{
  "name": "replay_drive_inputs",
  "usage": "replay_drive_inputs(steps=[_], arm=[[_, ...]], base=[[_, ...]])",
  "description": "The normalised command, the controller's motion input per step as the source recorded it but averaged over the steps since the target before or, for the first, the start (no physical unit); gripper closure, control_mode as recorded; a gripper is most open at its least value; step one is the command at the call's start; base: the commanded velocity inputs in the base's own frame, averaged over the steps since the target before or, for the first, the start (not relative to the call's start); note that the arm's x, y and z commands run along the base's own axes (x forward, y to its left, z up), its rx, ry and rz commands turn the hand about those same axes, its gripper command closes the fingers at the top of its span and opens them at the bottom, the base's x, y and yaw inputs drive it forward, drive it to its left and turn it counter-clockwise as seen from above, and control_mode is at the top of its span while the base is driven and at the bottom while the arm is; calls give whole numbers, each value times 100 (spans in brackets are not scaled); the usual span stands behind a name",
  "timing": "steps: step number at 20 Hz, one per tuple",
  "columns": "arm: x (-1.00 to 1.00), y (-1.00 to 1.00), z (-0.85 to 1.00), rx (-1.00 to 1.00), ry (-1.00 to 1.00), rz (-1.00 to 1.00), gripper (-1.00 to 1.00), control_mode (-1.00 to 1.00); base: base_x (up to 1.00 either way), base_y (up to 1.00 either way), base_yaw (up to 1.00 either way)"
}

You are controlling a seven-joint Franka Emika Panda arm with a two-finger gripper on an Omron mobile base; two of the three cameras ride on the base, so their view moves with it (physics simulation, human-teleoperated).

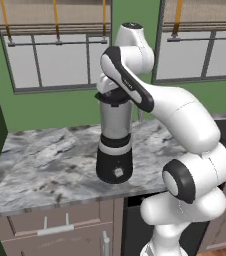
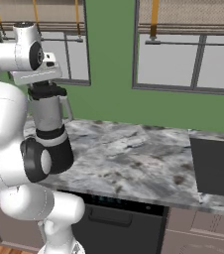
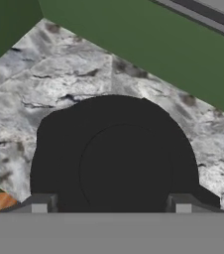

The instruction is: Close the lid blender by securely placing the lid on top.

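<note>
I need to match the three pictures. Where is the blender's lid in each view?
Left base view: lid upper centre, atop the jar, under the white arm.
Right base view: upper left, lid on the jar.
Hand view: big black disc at centre.
Shared landmark: marble counter.

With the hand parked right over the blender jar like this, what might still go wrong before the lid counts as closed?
1. The lid sits at the jar mouth between wide-spread fingertips; no view shows its rim fully seated, so it may be resting crooked.
2. The gripper is directly above the tall blender; a sideways retreat might drag the lid or rock the jar.
3. The arm hides the jar top in the left base view, so seating stays unconfirmed.
</note>
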Motion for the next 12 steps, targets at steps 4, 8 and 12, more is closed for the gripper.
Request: replay_drive_inputs(steps=[4,8,12], arm=[[-39,-2,0,0,0,0,100,-100],[-21,-3,0,0,0,0,100,-100],[15,-22,0,0,0,4,100,-100]], base=[[0,0,0],[0,0,0],[0,0,0]])
